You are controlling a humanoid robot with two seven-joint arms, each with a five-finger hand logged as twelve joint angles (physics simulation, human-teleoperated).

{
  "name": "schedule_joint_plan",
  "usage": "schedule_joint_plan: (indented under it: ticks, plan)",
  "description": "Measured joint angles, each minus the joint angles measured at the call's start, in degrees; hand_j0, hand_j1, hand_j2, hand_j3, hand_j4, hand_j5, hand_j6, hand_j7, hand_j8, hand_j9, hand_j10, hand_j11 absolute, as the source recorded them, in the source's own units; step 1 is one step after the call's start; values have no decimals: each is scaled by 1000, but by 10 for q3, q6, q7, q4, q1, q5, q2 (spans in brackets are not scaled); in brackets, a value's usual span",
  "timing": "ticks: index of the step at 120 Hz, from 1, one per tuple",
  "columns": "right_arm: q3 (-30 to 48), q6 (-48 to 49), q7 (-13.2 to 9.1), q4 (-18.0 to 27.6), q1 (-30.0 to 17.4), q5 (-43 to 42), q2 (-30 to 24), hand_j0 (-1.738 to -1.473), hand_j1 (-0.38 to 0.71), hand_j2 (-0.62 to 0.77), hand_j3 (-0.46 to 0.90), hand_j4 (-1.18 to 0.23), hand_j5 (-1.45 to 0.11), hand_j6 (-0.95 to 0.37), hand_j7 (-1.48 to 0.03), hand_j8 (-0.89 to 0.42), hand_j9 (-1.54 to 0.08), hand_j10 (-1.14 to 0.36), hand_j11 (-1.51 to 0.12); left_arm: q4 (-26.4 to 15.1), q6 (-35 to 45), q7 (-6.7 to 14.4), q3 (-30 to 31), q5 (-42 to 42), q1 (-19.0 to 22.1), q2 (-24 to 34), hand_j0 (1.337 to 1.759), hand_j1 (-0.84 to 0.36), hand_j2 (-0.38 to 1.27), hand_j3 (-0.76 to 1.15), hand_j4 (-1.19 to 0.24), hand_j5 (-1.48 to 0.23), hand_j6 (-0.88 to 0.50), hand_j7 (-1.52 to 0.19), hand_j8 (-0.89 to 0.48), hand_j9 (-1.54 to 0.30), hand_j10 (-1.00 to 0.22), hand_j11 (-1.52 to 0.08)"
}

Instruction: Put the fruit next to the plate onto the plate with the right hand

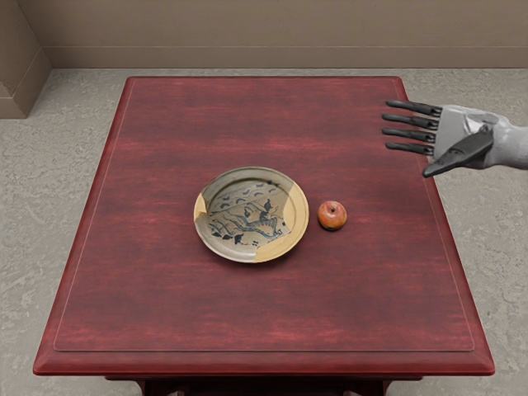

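The small, round red-orange apple (332,215) lay mid-tabletop beside the patterned ceramic plate (210,203); probably light, firm, rollable, best grasped around its sides. The right hand (437,136), fingers spread and empty, hovered at the right edge.

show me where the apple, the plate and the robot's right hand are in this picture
apple (332,215), head view, middle of its red skin.
plate (207,203), head view, bare tan rim on its left side.
right hand (441,134), head view, middle of the palm, fingers spread.
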Motion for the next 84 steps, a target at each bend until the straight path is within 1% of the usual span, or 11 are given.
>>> schedule_joint_plan:
  ticks: [22,33,39,50,56,64,76,84]
  plan:
    - [-1,0,-2,28,1,-7,-12,-1658,-304,-6,0,-35,-49,-34,-49,-35,-49,-36,-49,0,0,0,0,0,0,0,1658,53,50,0,-247,-321,-247,-321,-247,-321,-247,-321]
    - [18,0,0,44,2,-45,-29,-1658,-303,-6,0,-37,-51,-36,-52,-37,-51,-38,-51,0,0,0,0,0,0,0,1658,53,50,0,-247,-321,-247,-321,-247,-321,-247,-321]
    - [36,0,4,78,2,-87,-44,-1658,-301,-7,0,-39,-53,-38,-54,-39,-53,-39,-53,0,0,0,0,0,0,0,1658,53,50,0,-247,-321,-247,-321,-247,-321,-247,-321]
    - [61,-5,21,171,1,-188,-80,-1658,-298,-7,0,-42,-56,-41,-56,-42,-56,-42,-56,0,0,0,0,0,0,0,1658,53,50,0,-247,-321,-247,-321,-247,-321,-247,-321]
    - [67,-34,29,210,0,-233,-95,-1658,-297,-7,0,-43,-57,-43,-57,-43,-57,-43,-57,0,0,0,0,0,0,0,1658,53,50,0,-247,-321,-247,-321,-247,-321,-247,-321]
    - [71,-93,35,245,-2,-283,-105,-1658,-297,-7,0,-45,-58,-45,-59,-45,-58,-45,-58,0,0,0,0,0,0,0,1658,53,50,0,-247,-321,-247,-321,-247,-321,-247,-321]
    - [70,-187,39,276,-12,-341,-109,-1658,-296,-7,0,-46,-59,-47,-59,-47,-59,-47,-59,0,0,0,0,0,0,0,1658,53,50,0,-247,-321,-247,-321,-247,-321,-247,-321]
    - [57,-260,39,287,-19,-384,-93,-1658,-297,-7,0,-46,-59,-47,-58,-47,-59,-46,-58,0,0,0,0,0,0,0,1658,53,50,0,-247,-321,-247,-321,-247,-321,-247,-321]
